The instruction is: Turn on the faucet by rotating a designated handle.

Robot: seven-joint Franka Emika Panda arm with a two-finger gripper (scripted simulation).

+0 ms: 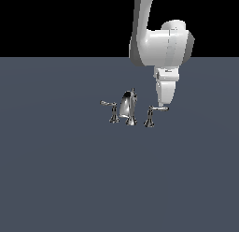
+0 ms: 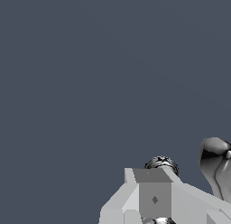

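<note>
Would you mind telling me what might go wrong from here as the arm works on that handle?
1. The gripper sits right at the outer end of the designated handle's thin lever, so it may slide off the tip as it pushes.
2. The spout stands close beside that handle; a wide sweep could strike it.
3. The wrist view is mostly empty floor, with the gripper body at the bottom, so contact is hard to confirm.
</note>
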